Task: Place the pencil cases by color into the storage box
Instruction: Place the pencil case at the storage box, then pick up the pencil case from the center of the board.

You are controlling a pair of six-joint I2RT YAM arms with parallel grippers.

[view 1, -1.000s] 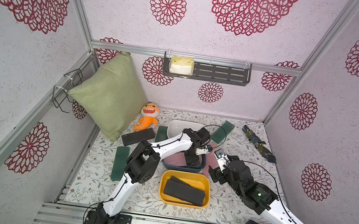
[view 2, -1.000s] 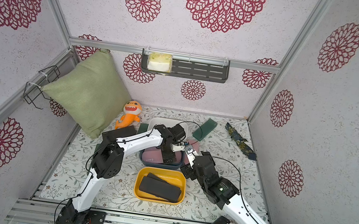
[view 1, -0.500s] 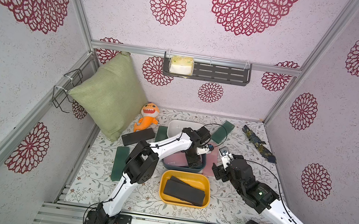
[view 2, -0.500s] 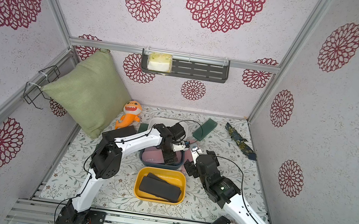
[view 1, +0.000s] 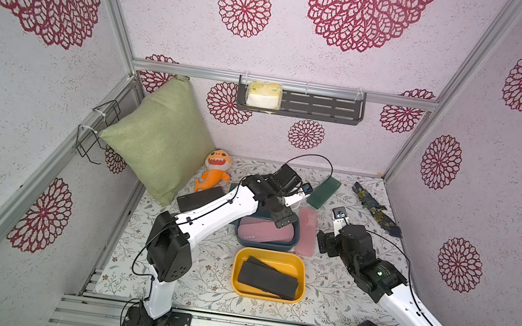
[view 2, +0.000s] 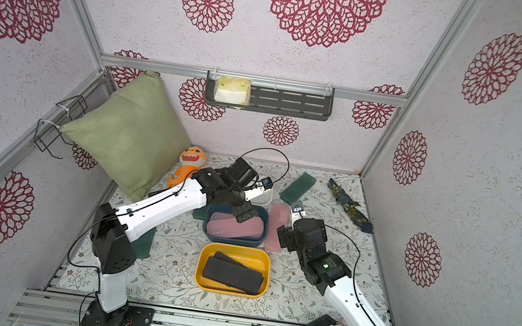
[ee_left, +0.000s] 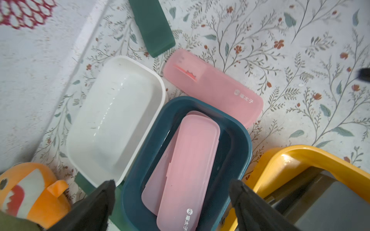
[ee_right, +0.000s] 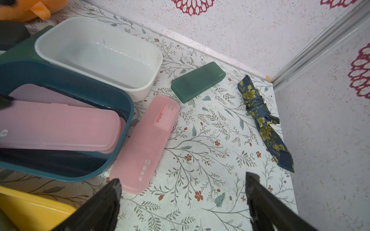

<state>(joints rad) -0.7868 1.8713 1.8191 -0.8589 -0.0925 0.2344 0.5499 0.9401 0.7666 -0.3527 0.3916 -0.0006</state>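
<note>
- What is found nearest to the front?
- A yellow rectangular plastic bin (view 1: 271, 254) is placed there. Two matte black flat pencil cases (view 1: 267, 279) are laid in it, one overlapping the other. To its left, a dark green flat pencil case (view 2: 144, 241) is seen on the floral table cover (view 1: 332, 285).
- And behind the yellow bin?
- A dark blue plastic bin (view 1: 265, 245) is set there, and two pale pink flat pencil cases (ee_left: 190, 160) are stacked in it. The left gripper (ee_left: 172, 184) is held above this bin. Its black fingers (ee_left: 100, 200) are spread wide and nothing is gripped.
- Is another pink case seen?
- Yes. A third pale pink pencil case (view 1: 306, 232) is laid on the table cover, just beside the right side of the blue bin. The right gripper (ee_right: 183, 180) is held over the table cover near the closer end of this case. It is also spread wide, with nothing between the fingers.
- What is seen farther back?
- A white plastic bin (ee_left: 112, 120) is placed behind the blue one. A part of a second dark green case (ee_right: 18, 52) shows at its edge; whether it lies under or beside cannot be told. A third matte black case (view 1: 199, 198) is laid to the left, near a green fabric cushion (view 1: 158, 142) and an orange plush toy (view 1: 215, 171). A third dark green case (view 1: 325, 192) is laid near the back wall, and a dark blue floral cloth strip (view 1: 376, 209) towards the far right corner.
</note>
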